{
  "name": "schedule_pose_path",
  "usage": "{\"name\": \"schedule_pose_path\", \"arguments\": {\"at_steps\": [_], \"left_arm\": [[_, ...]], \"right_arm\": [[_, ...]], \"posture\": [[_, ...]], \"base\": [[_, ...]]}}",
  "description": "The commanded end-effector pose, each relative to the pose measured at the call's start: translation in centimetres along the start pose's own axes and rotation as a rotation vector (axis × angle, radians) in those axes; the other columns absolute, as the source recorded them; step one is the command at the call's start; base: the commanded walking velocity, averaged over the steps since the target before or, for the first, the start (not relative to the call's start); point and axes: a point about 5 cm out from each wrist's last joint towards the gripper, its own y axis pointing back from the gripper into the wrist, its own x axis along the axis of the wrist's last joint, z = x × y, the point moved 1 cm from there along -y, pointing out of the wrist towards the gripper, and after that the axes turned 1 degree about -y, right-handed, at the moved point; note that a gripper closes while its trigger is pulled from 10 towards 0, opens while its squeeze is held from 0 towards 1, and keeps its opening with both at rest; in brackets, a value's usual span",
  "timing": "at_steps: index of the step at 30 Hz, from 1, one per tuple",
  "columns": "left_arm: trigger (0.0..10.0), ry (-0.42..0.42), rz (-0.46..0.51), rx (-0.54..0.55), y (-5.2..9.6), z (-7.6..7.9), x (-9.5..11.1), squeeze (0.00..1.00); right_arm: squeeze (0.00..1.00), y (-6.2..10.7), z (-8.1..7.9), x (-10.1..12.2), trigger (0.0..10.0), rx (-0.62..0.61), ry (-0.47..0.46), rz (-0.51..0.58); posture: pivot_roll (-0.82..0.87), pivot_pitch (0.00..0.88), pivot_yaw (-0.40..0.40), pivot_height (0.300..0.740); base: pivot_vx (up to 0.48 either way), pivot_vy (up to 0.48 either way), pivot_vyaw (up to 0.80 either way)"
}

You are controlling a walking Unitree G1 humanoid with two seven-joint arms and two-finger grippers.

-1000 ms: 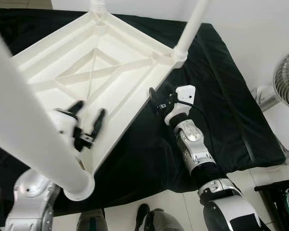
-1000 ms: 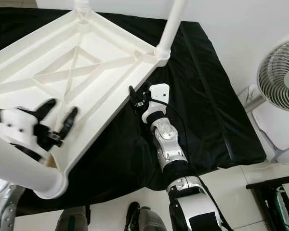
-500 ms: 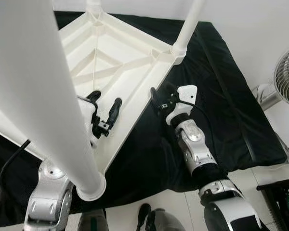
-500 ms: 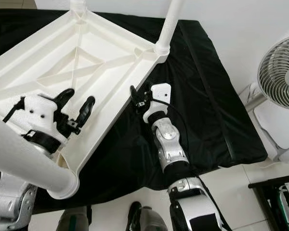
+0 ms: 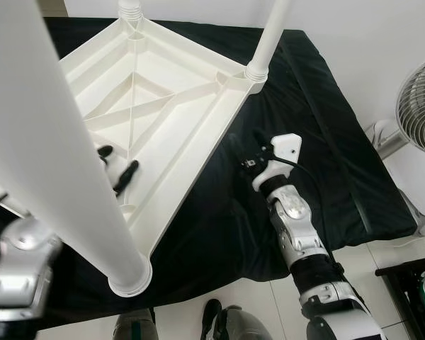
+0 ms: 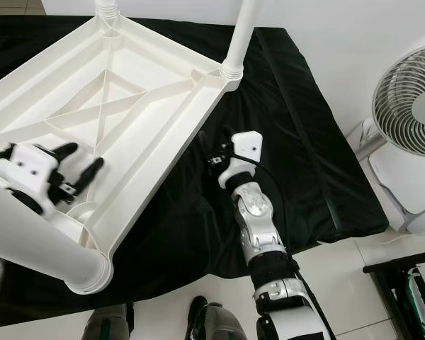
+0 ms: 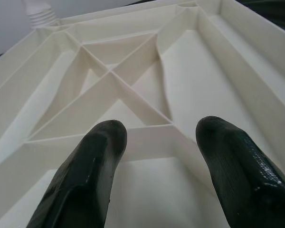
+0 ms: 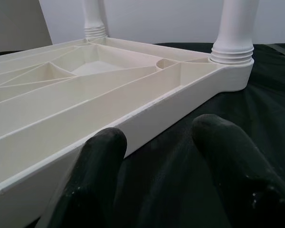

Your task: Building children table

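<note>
The white plastic children table (image 5: 191,134) lies upside down on a black mat (image 5: 333,163), its ribbed underside facing up. Three legs stand in its corners: a near one (image 5: 57,184) looming close and blurred, a far one (image 5: 128,7), and a far right one (image 5: 271,32). My left gripper (image 6: 81,157) hovers open over the underside near the front corner, its fingers (image 7: 99,156) empty above the crossed ribs (image 7: 128,90). Beside the table's right rim (image 8: 147,118), my right gripper (image 8: 159,135) is open and just off the mat, holding nothing.
A white standing fan (image 6: 411,92) is at the right, past the mat's edge. Pale floor tiles (image 5: 382,248) run along the front and right. A dark stand (image 5: 411,283) sits at the lower right. My feet (image 5: 227,322) show at the bottom.
My right gripper has drawn back from the table's right rim toward me. My left gripper has slid back toward the near left, partly behind the close leg.
</note>
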Motion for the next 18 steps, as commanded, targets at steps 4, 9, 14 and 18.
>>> {"name": "schedule_pose_path", "arguments": {"at_steps": [4, 9, 14, 18], "left_arm": [[10.0, -0.038, -0.021, -0.031, 0.0, -1.6, -0.5, 0.0], [10.0, -0.076, -0.023, -0.03, -0.1, -2.6, -0.6, 0.0], [10.0, -0.116, -0.019, -0.048, -0.5, -3.3, -0.7, 0.0], [10.0, -0.135, -0.032, -0.053, -0.5, -3.6, -0.9, 0.0]], "right_arm": [[0.0, 1.3, 0.2, -0.5, 10.0, -0.007, -0.01, -0.021], [0.0, 1.9, 0.6, -0.7, 10.0, -0.06, -0.019, -0.044], [0.0, 2.4, 0.6, -1.1, 10.0, -0.207, -0.035, -0.085], [0.0, 2.1, 0.4, -1.3, 10.0, -0.276, -0.062, -0.102]], "posture": [[0.27, 0.212, -0.092, 0.74], [0.27, 0.209, -0.092, 0.74], [0.26, 0.201, -0.088, 0.74], [0.26, 0.201, -0.088, 0.74]], "base": [[0.0, 0.0, 0.0], [0.0, 0.0, 0.0], [0.0, 0.0, 0.0], [0.0, 0.0, 0.0]]}}
